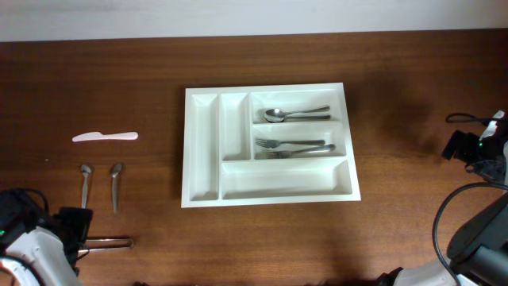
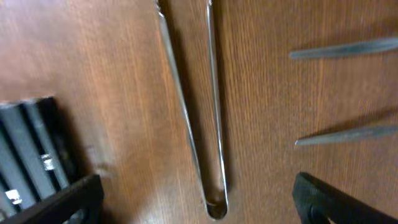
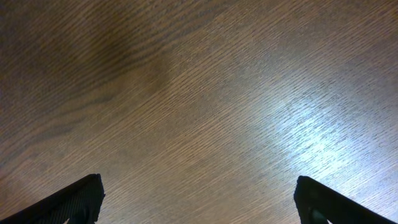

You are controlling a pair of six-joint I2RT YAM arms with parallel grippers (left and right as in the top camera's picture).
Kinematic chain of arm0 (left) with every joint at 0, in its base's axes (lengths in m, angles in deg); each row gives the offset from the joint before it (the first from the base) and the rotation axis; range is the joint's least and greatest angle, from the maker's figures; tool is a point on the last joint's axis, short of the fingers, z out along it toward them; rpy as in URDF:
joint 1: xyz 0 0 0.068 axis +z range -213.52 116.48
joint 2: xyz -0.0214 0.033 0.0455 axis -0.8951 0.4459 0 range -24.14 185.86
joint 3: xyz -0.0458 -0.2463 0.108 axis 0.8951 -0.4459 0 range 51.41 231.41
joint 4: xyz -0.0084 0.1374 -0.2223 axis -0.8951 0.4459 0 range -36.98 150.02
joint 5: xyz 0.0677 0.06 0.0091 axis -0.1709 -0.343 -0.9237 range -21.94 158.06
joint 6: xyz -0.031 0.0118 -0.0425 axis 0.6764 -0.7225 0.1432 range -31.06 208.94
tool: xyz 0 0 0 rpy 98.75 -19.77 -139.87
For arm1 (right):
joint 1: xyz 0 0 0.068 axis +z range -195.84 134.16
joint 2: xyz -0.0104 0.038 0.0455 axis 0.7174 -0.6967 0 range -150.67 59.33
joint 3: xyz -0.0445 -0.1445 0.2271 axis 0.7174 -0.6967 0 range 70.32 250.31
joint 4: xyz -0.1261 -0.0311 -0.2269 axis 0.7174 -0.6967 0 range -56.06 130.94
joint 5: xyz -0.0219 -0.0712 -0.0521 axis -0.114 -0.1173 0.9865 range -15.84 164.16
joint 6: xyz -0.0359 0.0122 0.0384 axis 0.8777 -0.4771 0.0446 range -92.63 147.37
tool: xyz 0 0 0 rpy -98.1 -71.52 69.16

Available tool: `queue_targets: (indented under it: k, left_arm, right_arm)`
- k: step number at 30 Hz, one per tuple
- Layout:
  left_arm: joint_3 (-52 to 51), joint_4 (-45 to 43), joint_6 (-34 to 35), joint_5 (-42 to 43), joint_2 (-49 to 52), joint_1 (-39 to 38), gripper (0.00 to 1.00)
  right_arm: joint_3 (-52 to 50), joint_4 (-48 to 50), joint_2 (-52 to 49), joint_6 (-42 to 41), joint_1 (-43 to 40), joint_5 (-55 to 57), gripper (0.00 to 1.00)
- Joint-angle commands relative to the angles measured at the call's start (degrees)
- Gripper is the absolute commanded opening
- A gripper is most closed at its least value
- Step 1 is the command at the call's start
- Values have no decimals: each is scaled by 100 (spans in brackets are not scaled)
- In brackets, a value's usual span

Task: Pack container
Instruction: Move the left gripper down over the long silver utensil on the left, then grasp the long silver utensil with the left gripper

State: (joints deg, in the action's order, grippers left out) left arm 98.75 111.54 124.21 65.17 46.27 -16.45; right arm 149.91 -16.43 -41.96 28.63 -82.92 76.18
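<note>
The white container [image 1: 270, 191] sits mid-table with five compartments. One wide compartment holds two spoons [image 1: 295, 114]; the one below it holds two forks [image 1: 294, 147]. The other compartments look empty. Metal tongs [image 1: 107, 242] lie at the front left. In the left wrist view the tongs' joined end [image 2: 216, 205] lies between the fingers of my open left gripper [image 2: 200, 202], which sits low over the table [image 1: 75, 234]. My right gripper [image 3: 199, 199] is open and empty over bare wood at the right edge [image 1: 464, 147].
A white plastic knife [image 1: 105, 137] and two metal spoons [image 1: 86, 181] [image 1: 117, 184] lie left of the container. The spoon handles show in the left wrist view [image 2: 345, 48] [image 2: 348, 134]. A black ribbed part [image 2: 31, 155] is at that view's left.
</note>
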Motion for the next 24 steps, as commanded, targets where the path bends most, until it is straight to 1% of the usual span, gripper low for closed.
queue_targets:
  k: [1, 3, 4, 7, 9, 13, 21, 24]
  left_arm:
    - [-133, -251, -142, 310, 492, 35, 99]
    - [-133, -363, -7, 308, 772, 35, 99]
    - [-133, -407, 291, 308, 1080, 35, 99]
    - [-133, -446, 632, 317, 1508, 35, 99]
    - [-133, -544, 621, 315, 1757, 35, 99]
    - [-133, -769, 367, 315, 2024, 35, 99]
    - [-133, -1034, 358, 304, 2044, 35, 99]
    - [-133, -1178, 87, 284, 2044, 33, 99]
  right_arm:
    - [13, 0, 85, -68, -7, -28, 99]
    - [13, 0, 85, -68, -7, -28, 99]
    - [13, 2, 85, -68, -7, -28, 99]
    - [13, 2, 85, -68, -7, -28, 99]
    - [13, 2, 85, -68, -7, -28, 99]
    - [13, 0, 85, -68, -7, -28, 99]
    - [13, 2, 85, -68, -7, -28, 99]
    - [13, 2, 85, -68, -7, -28, 99]
